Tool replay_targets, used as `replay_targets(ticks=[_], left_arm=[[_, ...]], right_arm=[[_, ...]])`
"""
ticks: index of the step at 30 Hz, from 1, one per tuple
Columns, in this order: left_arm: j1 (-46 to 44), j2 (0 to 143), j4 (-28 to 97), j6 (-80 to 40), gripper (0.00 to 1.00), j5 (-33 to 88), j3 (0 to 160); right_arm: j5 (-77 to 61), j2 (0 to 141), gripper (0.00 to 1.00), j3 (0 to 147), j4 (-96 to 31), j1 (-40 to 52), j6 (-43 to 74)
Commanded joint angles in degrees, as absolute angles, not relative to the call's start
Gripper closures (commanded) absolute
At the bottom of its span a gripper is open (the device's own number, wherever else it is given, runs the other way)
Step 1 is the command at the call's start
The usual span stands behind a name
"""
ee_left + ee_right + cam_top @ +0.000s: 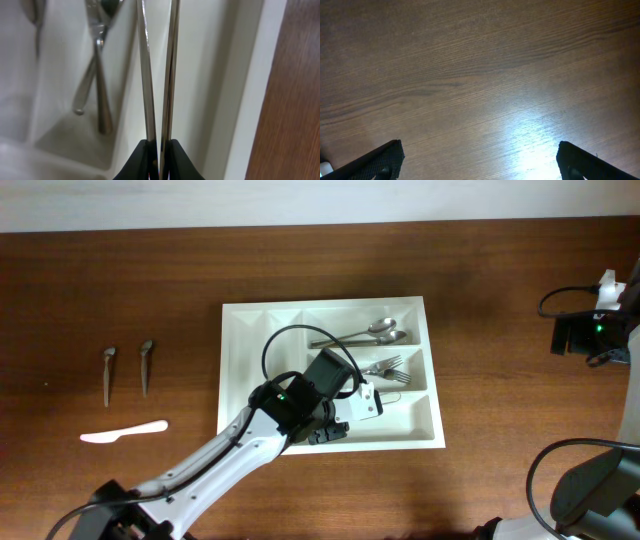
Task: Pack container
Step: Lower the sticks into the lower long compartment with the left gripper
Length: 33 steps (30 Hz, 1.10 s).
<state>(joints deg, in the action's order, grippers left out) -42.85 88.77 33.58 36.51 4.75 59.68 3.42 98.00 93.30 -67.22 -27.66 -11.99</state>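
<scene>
- Container (240, 350), a white moulded plastic cutlery tray, lies flat at the centre of the overhead frame on the brown wood-grain tabletop (500, 310).
- Metal spoons (375, 330) lie in its upper right compartment and forks (385, 366) in the one below.
- Left arm covers the tray's lower middle, hiding much of the bottom compartment.
- Left hand (160, 156) is clenched on two thin metal cutlery pieces (146, 75). They are seen edge-on over a compartment beside the tray's rim, and their kind cannot be told.
- Right hand (480, 160) is spread wide over bare wood.
- At the left lie a white plastic knife (124, 432) and two small brownish utensils (108, 372), too small to identify.
</scene>
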Motion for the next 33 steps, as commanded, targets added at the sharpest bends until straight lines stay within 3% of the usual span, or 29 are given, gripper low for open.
replay_targets(ticks=[1, 9, 17, 26, 33], left_arm=[[-43.0, 91.0, 33.7, 37.8, 0.97, 7.3, 60.8], [-43.0, 95.5, 33.6, 37.8, 0.97, 7.3, 60.8], [-43.0, 96.2, 33.6, 37.8, 0.86, 7.3, 60.8], [-43.0, 96.2, 31.1, 37.8, 0.59, 7.3, 60.8], [-43.0, 96.2, 28.5, 37.8, 0.57, 7.3, 60.8]], right_arm=[[3.1, 98.1, 0.01, 92.9, -67.2, -27.8, -11.5], [3.1, 98.1, 0.01, 92.9, -67.2, -27.8, -11.5], [3.1, 98.1, 0.01, 92.9, -67.2, -27.8, -11.5], [3.1, 98.1, 0.01, 92.9, -67.2, -27.8, -11.5], [3.1, 98.1, 0.01, 92.9, -67.2, -27.8, -11.5]])
